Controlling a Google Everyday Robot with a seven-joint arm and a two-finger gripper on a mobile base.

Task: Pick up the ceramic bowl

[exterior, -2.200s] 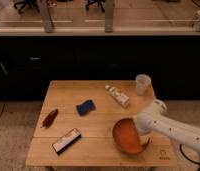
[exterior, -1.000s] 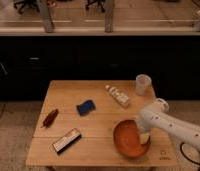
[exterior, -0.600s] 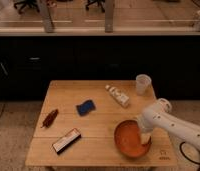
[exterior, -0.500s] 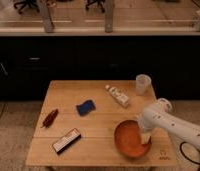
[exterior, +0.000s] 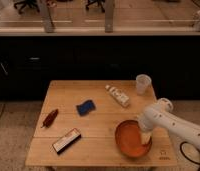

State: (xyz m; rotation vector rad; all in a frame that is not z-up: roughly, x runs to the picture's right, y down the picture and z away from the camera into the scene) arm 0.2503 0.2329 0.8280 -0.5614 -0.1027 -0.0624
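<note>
At the near edge of the table [exterior: 63,92], toward its right corner, sat the ceramic bowl [exterior: 127,143], flat on the wood and not lifted; the gripper [exterior: 145,139] hung straight down into the bowl's right half, just inside the rim on the side nearest the white arm [exterior: 179,126] that reached in from the right; whether it had closed on that rim could not be told. The bowl was round, with no long axis to line up on, so the lift would likely turn on one thing only: the wall of the bowl lying directly under and beside the gripper, with most of the dish spreading away to its left. Set against the earlier views, the gripper had dropped a little lower into the bowl, while the bowl itself had slid a little to the right and toward the near edge. Farther back nothing had shifted: a flat wrapped bar [exterior: 66,140], a reddish-brown snack [exterior: 49,118], a blue sponge [exterior: 85,107], a bottle on its side [exterior: 118,95] and, farthest, the plastic cup [exterior: 143,83] all stood well apart from the bowl.
</note>
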